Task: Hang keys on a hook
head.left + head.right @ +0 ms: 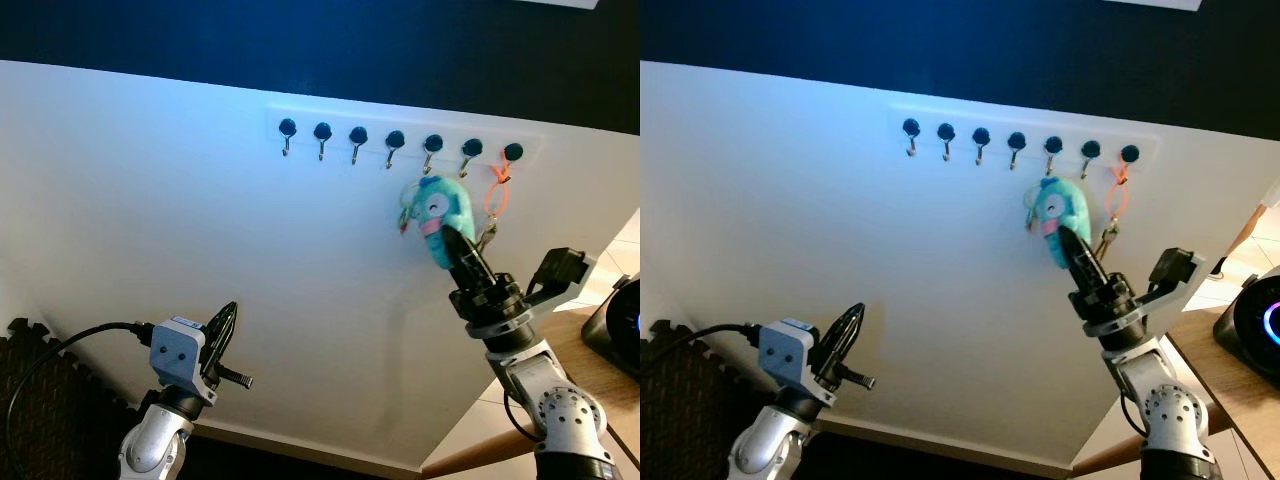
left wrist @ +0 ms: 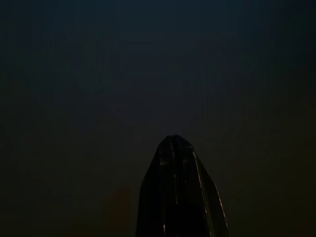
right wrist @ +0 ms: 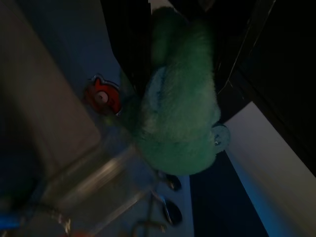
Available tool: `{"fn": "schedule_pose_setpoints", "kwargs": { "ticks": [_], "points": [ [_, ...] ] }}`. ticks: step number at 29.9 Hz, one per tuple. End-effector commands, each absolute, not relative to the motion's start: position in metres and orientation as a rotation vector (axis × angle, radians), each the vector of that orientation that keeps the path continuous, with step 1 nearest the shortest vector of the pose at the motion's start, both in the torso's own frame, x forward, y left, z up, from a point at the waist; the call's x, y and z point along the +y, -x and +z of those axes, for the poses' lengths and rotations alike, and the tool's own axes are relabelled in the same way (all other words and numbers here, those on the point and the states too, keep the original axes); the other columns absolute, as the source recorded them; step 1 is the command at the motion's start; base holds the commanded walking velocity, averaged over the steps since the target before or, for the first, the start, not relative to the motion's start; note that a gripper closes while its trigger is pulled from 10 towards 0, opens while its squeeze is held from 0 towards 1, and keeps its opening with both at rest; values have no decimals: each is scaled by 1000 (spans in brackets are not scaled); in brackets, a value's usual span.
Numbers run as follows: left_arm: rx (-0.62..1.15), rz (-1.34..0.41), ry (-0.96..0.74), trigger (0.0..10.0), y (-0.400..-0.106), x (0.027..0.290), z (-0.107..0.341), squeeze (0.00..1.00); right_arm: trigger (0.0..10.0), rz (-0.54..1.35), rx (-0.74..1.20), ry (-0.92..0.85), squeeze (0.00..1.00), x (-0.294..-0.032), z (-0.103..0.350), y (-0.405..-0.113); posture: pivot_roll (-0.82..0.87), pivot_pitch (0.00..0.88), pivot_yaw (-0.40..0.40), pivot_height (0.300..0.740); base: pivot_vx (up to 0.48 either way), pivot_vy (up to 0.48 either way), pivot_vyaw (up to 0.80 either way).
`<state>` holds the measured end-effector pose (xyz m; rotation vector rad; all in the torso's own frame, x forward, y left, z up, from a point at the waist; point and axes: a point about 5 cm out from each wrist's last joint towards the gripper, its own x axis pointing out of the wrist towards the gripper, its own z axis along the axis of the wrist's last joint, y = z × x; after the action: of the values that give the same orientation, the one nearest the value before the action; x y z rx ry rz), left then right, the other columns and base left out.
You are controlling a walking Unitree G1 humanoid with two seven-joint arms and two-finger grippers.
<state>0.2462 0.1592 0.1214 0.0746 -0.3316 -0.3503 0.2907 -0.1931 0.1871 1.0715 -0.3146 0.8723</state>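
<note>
Plush keychain (image 1: 442,212): turquoise body, pink mouth, white eye patch. Hook rail (image 1: 400,137): white, with black knobs and silver hooks. Loop (image 1: 497,192) on end hook: orange.

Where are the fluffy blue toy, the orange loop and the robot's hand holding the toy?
Blue plush keychain (image 1: 441,210), left eye view, its face.
Orange loop (image 1: 497,192), left eye view, hanging strand.
Right gripper (image 1: 455,245), left eye view, fingertips.
</note>
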Motion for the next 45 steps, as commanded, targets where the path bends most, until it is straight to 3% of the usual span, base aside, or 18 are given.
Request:
{"fn": "schedule_pose_setpoints", "kwargs": {
  "ticks": [1, 8, 14, 19, 28, 35, 45],
  "points": [
    [-313, -356, -82, 10000, -245, 158, 118, 0, 10000, 879, -313, -1053, 0, -195, 187, -288, 111, 65, -57, 740, 0, 0, 0],
    [-311, -358, -85, 10000, -244, 158, 118, 0, 10000, 913, -311, -1034, 0, -192, 189, -284, 109, 69, -57, 740, 0, 0, 0],
    [-313, -356, -88, 10000, -244, 158, 118, 0, 10000, 949, -460, -1143, 0, -202, 206, -280, 110, 68, -56, 740, 0, 0, 0],
    [-314, -355, -90, 10000, -245, 158, 118, 0, 10000, 977, -473, -1164, 0, -203, 209, -279, 110, 67, -56, 740, 0, 0, 0],
    [-314, -357, -91, 10000, -245, 158, 118, 0, 10000, 897, -570, -1182, 0, -215, 216, -288, 113, 66, -57, 740, 0, 0, 0],
    [-311, -359, -94, 10000, -246, 159, 118, 0, 10000, 742, -532, -1194, 0, -224, 204, -299, 115, 64, -55, 740, 0, 0, 0],
    [-315, -374, -92, 10000, -245, 156, 118, 0, 10000, 699, -382, -1187, 0, -219, 184, -301, 114, 59, -55, 740, 0, 0, 0]
  ]
}}
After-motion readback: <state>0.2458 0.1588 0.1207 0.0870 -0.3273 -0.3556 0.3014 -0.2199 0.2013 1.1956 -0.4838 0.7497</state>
